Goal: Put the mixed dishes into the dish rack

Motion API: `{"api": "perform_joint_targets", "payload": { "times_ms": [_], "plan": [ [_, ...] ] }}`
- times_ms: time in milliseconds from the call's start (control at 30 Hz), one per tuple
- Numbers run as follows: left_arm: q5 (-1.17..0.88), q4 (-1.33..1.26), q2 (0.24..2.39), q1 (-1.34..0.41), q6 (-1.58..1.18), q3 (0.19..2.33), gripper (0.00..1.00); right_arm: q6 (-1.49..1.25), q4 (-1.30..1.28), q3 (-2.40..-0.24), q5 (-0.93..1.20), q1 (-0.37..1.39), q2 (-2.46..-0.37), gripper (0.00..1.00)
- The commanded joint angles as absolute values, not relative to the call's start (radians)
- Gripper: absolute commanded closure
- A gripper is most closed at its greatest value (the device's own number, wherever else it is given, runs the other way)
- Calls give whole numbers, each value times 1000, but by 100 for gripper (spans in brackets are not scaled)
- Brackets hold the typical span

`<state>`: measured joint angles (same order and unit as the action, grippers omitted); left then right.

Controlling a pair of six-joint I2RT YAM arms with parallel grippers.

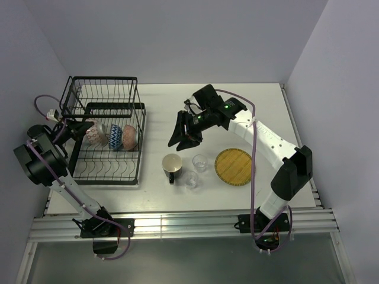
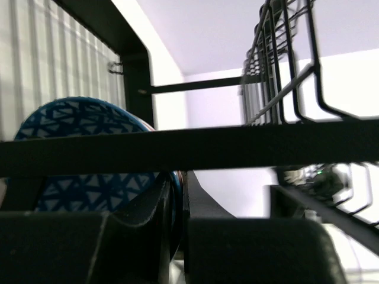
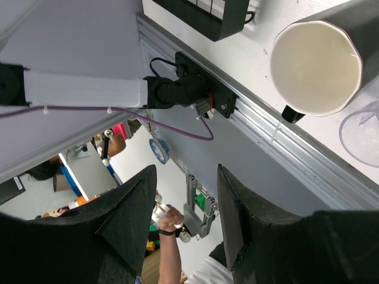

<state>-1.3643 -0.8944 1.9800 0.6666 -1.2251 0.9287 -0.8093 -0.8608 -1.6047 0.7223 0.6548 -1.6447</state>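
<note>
The black wire dish rack stands at the left. Three patterned bowls stand on edge in its lower tier: a pale one, a blue one and an orange-red one. My left gripper reaches in at the rack's left end. In the left wrist view it is shut, with the pale bowl's rim in the thin slit between its fingers. My right gripper hangs open and empty above the table, just behind the dark mug. Two clear glasses and the yellow plate sit beside the mug.
A rack frame bar crosses the left wrist view in front of the fingers, with the upper basket at top right. The right wrist view shows the mug's cream inside and a glass rim at the right edge.
</note>
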Motion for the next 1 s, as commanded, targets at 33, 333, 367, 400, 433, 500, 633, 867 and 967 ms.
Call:
{"api": "perform_joint_targets", "payload": {
  "times_ms": [33,333,367,400,433,500,633,867,967],
  "plan": [
    [-1359,-1860,2150,663,-1938,919,100,-788,-856,-1657,738,660,-1651,47],
    [-1381,-1781,2134,673,-1864,867,100,-790,-857,-1663,738,658,-1658,47],
    [-1387,-1799,2135,675,-1891,868,100,-792,-856,-1664,736,658,-1658,47],
    [-1393,-1822,2135,675,-1896,870,100,-792,-856,-1664,738,658,-1658,47],
    [-1400,-1818,2132,675,-1893,871,100,-793,-856,-1664,735,658,-1658,47],
    [-1408,-1780,2120,684,-1859,862,99,-796,-853,-1666,735,658,-1655,47],
    [-1428,-1688,2095,699,-1781,847,98,-799,-853,-1660,730,658,-1652,47],
    [-1428,-1533,2063,716,-1637,821,91,-805,-842,-1638,723,658,-1632,47],
    [-1419,-1369,2030,716,-1509,813,84,-805,-842,-1632,719,658,-1626,47]
  ]
}}
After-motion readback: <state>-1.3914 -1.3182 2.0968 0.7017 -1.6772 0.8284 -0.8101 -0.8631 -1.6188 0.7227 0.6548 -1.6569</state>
